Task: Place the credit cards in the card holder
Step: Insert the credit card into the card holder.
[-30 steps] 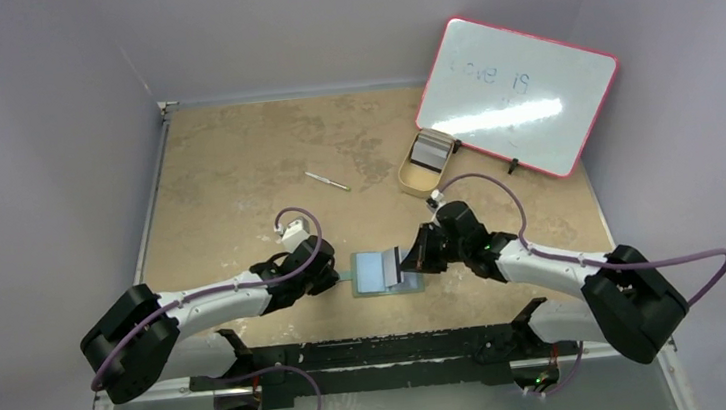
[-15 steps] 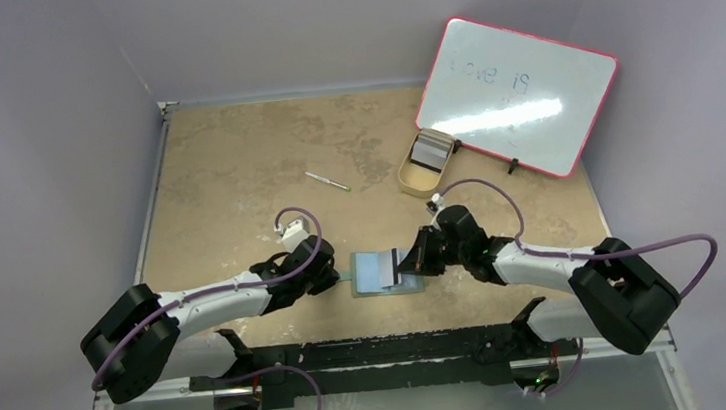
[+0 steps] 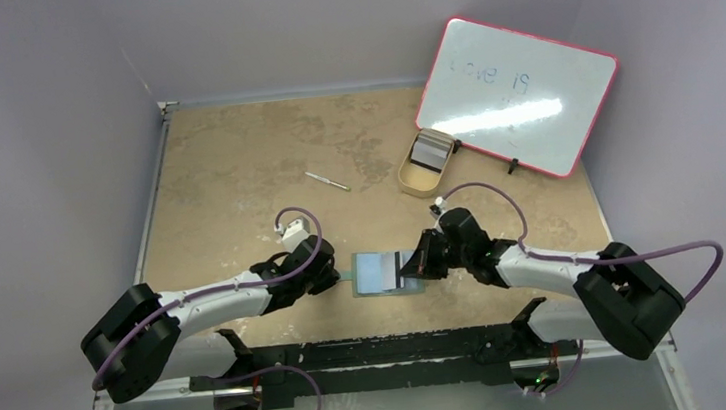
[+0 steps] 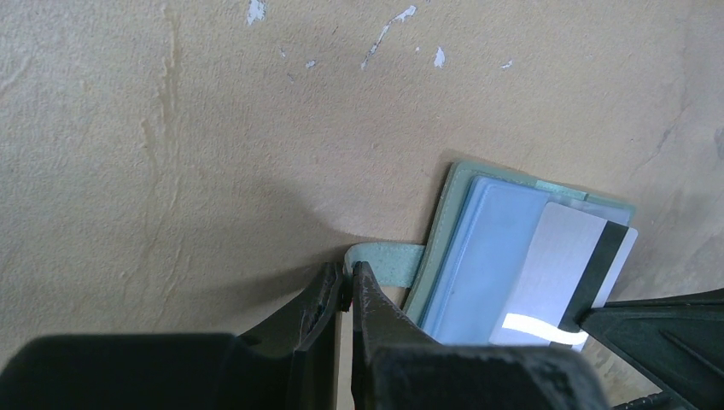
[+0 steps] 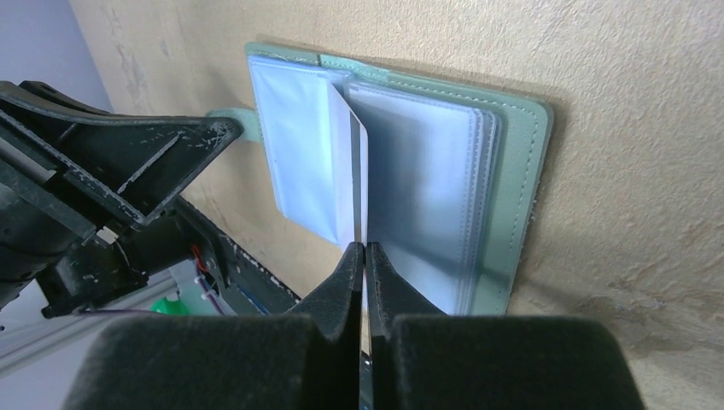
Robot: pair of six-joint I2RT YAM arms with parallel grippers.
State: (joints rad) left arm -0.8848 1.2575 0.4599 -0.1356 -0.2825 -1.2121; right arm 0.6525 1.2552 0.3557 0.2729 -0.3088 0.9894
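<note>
Card holder [image 3: 378, 272] lies open and flat on the desk [image 3: 236, 177], close to the near edge, between the two tools. Room is tight there: one arm on each side of the holder and the desk edge just behind it. Beyond the holder there is wide bare desk. A pen [image 3: 327, 180] lies well beyond the holder, to the left. A beige tray [image 3: 406, 176] with the stack of cards [image 3: 431, 148] sits beyond the holder to the right, touching a pink-edged whiteboard [image 3: 514, 95].

Left tool [image 4: 347, 282]: jaws almost together, pinching the pale green strap tab [image 4: 384, 259] that sticks out from the holder's left edge.

Right tool [image 5: 364, 252]: jaws fully closed on the near edge of one credit card [image 5: 357, 162], grey with a dark band. The card stands tilted over the blue-grey pocket leaves, its far end down among them. Cannot tell if it sits inside a pocket.
</note>
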